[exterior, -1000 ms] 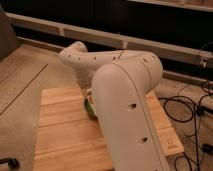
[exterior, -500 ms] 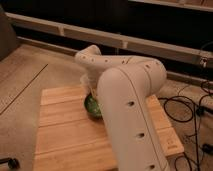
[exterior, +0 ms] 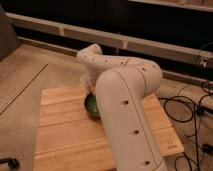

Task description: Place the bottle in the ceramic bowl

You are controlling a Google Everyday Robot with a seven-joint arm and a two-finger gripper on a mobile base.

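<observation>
One ceramic bowl (exterior: 91,105) shows only as a glossy green crescent with a darker edge, sitting on the wooden table (exterior: 65,132) near its middle; the rest of it is hidden behind the big white arm (exterior: 127,107) that fills the right of the view. Just above the bowl, a small pale patch (exterior: 88,81) shows beside the arm's far end, but it cannot be told whether this is the bottle; the bottle cannot be made out for certain anywhere. The gripper (exterior: 90,86) hangs at the end of the arm's bent forearm, right over the far edge of the bowl, mostly hidden by the arm, and whether it is apart or closed cannot be told. Black cables (exterior: 192,107) lie on the floor to the right of the table. Compared with half a second ago, the forearm's far end has swung a little to the right and the wrist sits closer over the bowl; the bowl itself has not shifted.
</observation>
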